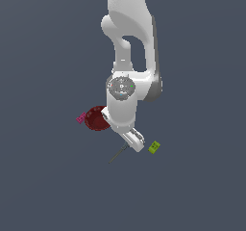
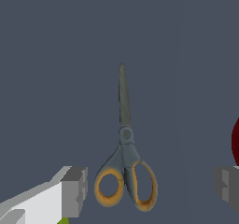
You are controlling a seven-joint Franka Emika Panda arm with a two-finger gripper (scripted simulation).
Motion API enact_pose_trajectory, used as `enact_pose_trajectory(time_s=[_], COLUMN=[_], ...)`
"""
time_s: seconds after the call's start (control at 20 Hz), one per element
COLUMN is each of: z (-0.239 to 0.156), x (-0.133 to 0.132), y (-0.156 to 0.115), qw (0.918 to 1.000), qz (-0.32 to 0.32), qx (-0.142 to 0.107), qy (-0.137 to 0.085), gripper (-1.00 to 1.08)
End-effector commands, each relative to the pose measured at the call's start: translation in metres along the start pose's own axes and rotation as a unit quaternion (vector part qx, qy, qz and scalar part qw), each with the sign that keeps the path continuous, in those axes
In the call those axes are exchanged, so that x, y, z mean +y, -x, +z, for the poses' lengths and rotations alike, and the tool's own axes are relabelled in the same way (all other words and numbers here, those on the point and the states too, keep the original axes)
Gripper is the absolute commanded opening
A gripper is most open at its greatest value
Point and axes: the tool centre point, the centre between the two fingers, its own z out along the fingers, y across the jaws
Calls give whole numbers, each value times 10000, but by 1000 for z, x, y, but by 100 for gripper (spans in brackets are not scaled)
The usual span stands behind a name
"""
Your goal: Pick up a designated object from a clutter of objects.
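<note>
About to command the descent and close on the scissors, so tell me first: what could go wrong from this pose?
1. The gripper is open and straddles the orange handles of the scissors, not the blades; closing there may squeeze the loops together or tip the long blades down.
2. The scissors lie flat, so the fingers may strike the surface first.
3. The dark red bowl sits close beside one finger and could get nudged.
</note>
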Motion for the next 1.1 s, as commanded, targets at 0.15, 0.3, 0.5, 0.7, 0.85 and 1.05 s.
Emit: enact_pose_trajectory(time_s=[0.15, 0.3, 0.5, 0.7, 0.85, 1.05], z=[28, 38, 46, 47, 51, 64], x=[-1, -1, -1, -1, -1, 0], y=[0, 0, 0, 0, 0, 0], qw=[9988, 9978, 9968, 9967, 9967, 9967], qz=[493, 665, 800, 808, 808, 816], qx=[15, 20, 25, 22, 22, 23], qy=[15, 22, 27, 31, 31, 30], gripper=[100, 100, 100, 100, 100, 100])
